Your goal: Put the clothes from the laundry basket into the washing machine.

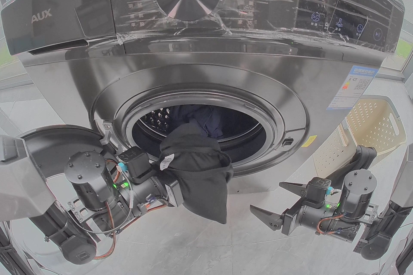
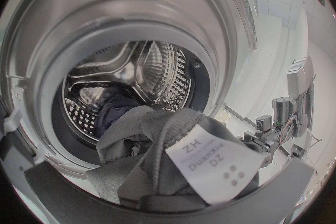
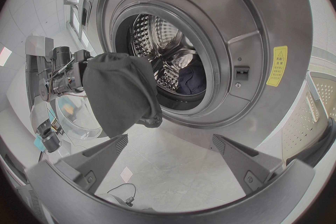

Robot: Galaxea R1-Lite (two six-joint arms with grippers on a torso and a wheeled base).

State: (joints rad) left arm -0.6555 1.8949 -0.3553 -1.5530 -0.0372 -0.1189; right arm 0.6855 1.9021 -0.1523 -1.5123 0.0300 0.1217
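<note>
The washing machine (image 1: 206, 74) stands with its round port open. A dark blue garment (image 1: 208, 117) lies inside the drum (image 2: 154, 70). My left gripper (image 1: 183, 187) is shut on a black garment (image 1: 200, 177) with a white label, held at the port's lower left rim; part of the cloth drapes into the opening and part hangs down outside. The cloth hides the fingers. My right gripper (image 1: 277, 202) hangs open and holds nothing, low in front of the machine on the right. Another dark garment (image 1: 359, 160) drapes over the cream laundry basket (image 1: 380, 125).
The machine's door (image 1: 51, 151) is swung open to the left, behind my left arm. The basket stands on the floor right of the machine, close behind my right arm. Pale tiled floor (image 3: 175, 165) lies in front of the machine.
</note>
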